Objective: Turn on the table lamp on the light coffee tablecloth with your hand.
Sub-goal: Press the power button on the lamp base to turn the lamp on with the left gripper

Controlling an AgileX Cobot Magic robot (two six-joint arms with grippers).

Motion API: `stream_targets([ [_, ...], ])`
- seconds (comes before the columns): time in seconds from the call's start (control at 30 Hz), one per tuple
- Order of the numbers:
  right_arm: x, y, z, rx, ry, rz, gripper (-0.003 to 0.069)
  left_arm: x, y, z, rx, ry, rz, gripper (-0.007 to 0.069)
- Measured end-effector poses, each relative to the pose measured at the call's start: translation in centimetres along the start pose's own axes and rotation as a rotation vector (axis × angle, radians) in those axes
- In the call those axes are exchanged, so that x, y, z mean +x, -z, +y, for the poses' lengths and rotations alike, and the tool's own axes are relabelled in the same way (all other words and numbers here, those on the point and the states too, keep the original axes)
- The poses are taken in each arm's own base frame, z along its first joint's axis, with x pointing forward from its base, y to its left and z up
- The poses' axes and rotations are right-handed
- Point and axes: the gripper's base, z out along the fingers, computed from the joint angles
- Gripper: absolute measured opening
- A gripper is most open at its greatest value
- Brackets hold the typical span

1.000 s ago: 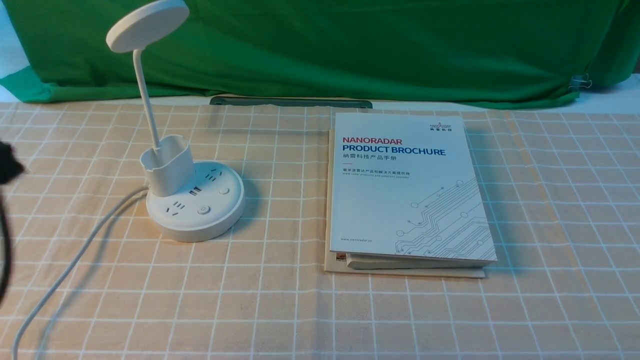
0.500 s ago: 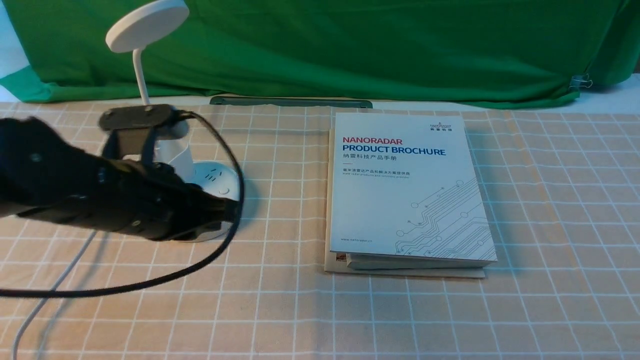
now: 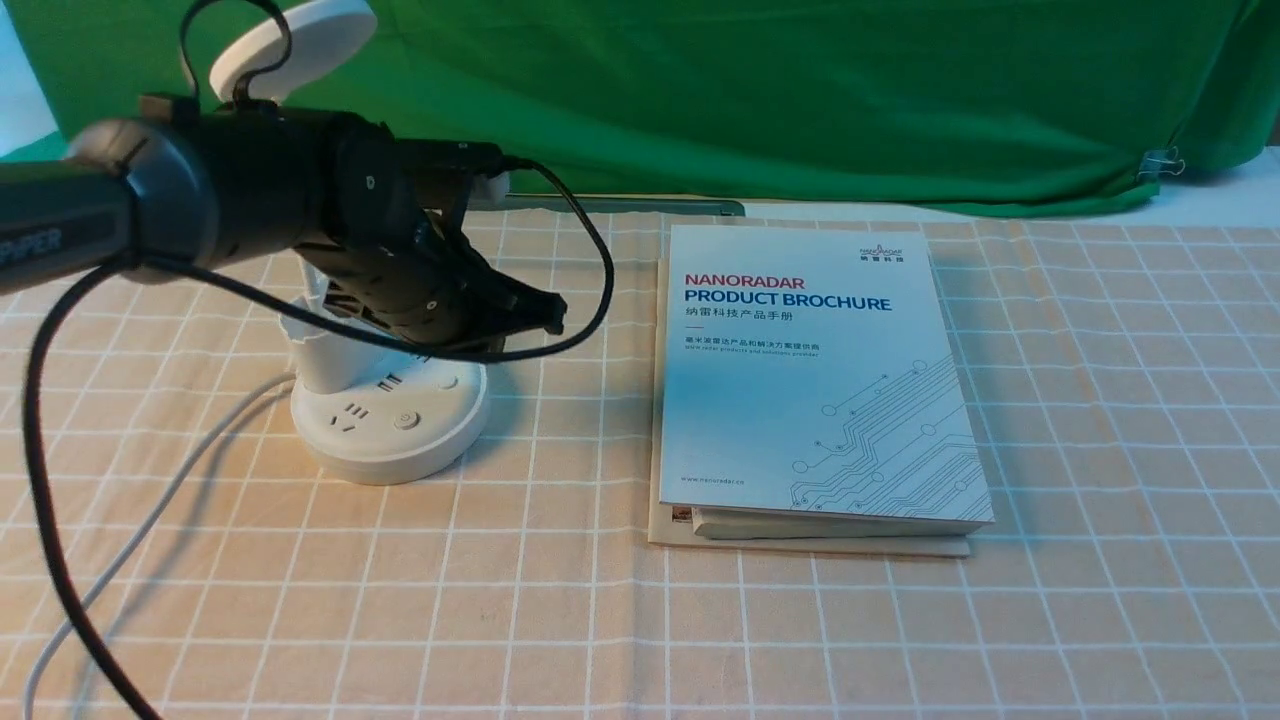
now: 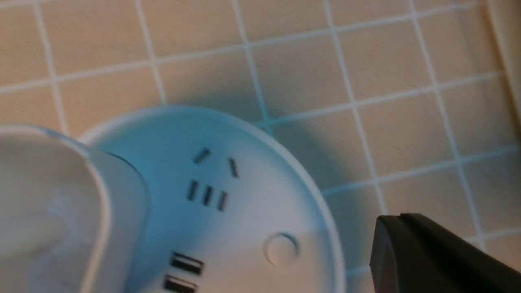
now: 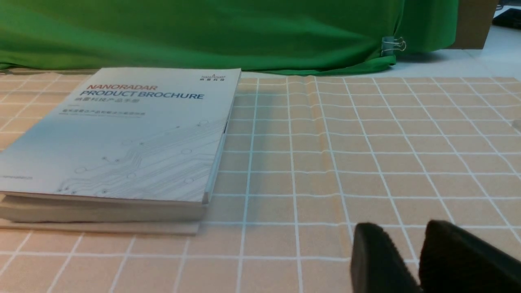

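The white table lamp stands on the light coffee tablecloth [image 3: 600,620] at the left, with its disc head [image 3: 318,30], pen cup [image 3: 322,368] and round base [image 3: 385,450] with sockets and a power button [image 3: 406,420]. My left gripper [image 3: 552,318] is shut and empty, hovering above the base's right edge. In the left wrist view its tip [image 4: 384,236] lies just outside the base rim [image 4: 325,211], near a round button [image 4: 281,248]. My right gripper [image 5: 411,244] is slightly open and empty, low over bare cloth, and is not in the front view.
A Nanoradar product brochure [image 3: 810,380] lies on a stack of booklets right of the lamp; it also shows in the right wrist view [image 5: 122,134]. The lamp's white cord [image 3: 150,520] and my arm's black cable [image 3: 40,480] trail to the left. The green backdrop [image 3: 800,100] hangs behind.
My left arm swung in from the left edge, passed low in front of the lamp, then reached further right, above the base. The lamp and brochure have not moved.
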Motion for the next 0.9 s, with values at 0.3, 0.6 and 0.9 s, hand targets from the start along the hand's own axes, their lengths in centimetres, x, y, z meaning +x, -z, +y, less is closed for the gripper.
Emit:
stream_targets([
  [0.3,0.0,0.0,0.0,0.000,0.000,0.000,0.0238,0.5,-2.0,1.2,-0.074,0.022,0.077,-0.0001],
  [0.6,0.0,0.0,0.0,0.000,0.000,-0.001,0.0238,0.4,-2.1,1.3,-0.087,0.012,0.079,-0.0001],
  [0.9,0.0,0.0,0.0,0.000,0.000,-0.002,0.0238,0.6,-2.1,1.5,-0.103,-0.003,0.105,-0.0001],
])
